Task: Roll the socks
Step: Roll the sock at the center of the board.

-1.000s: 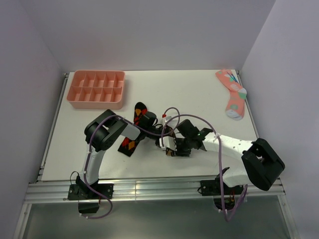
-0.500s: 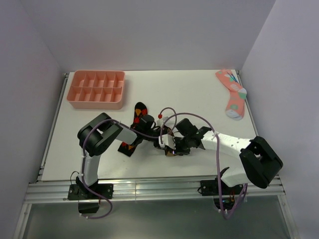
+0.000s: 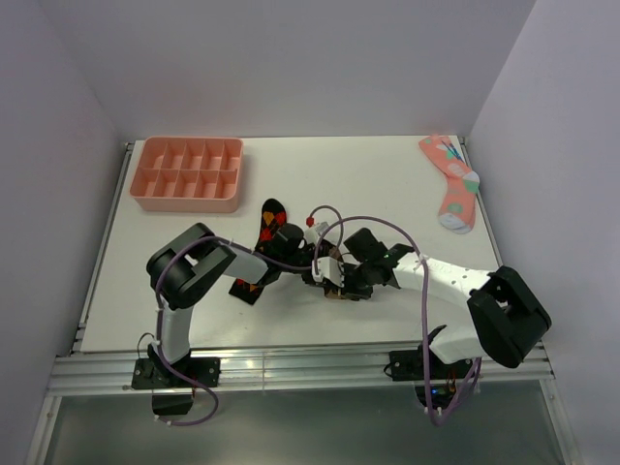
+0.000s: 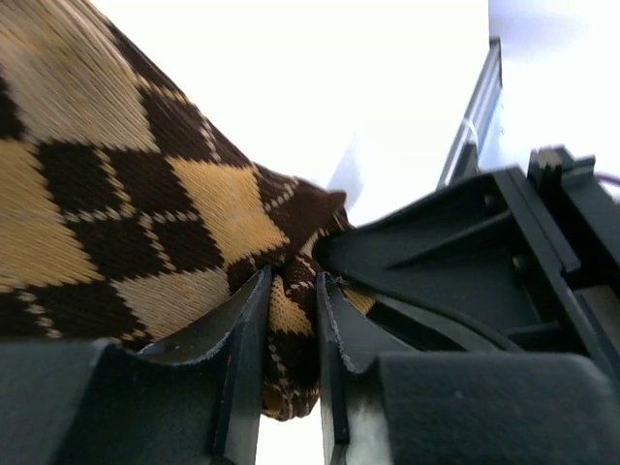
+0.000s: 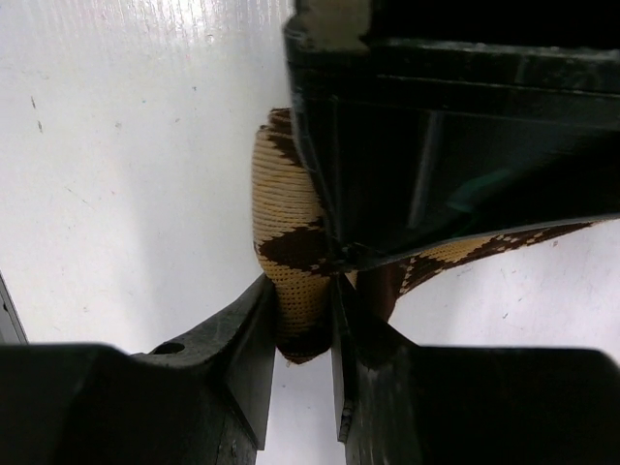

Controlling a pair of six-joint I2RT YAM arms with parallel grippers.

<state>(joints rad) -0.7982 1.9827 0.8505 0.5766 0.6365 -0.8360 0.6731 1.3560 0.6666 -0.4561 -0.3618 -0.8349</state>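
1. Arm bases: 2, bolted at the near edge of the white table (image 3: pixel 387 184). Both arms reach inward and meet near the table's middle.

2. Right gripper (image 5: pixel 302 325): fingers drawn close together, pinching a rolled fold of the tan-and-orange argyle sock (image 5: pixel 286 218) between the pads. The fold bulges out just above the fingertips. The black body of the other gripper sits directly against it from above.

3. Left gripper (image 4: pixel 291 320): fingers likewise nearly together, nipping an edge of the same sock. In the left wrist view the knit spreads up and to the left from the pinch. The right gripper's black housing is just beside it on the right.

4. Tan-and-orange argyle sock: dark brown ground with tan diamonds, bunched between the 2 grippers at mid-table. It is mostly hidden from the overhead camera, which shows only a small scrap (image 3: pixel 334 291) under the fingers.

5. Red-and-orange argyle sock (image 3: pixel 272 217): lying flat on the table just left of the grippers, running diagonally. The left arm crosses over its middle, and no finger holds it.

6. Pink tray (image 3: pixel 155 201): divided into compartments, at the far left of the table, well apart from the socks.

7. Pink sock (image 3: pixel 453 194): teal and white marks, lying flat at the far right corner.
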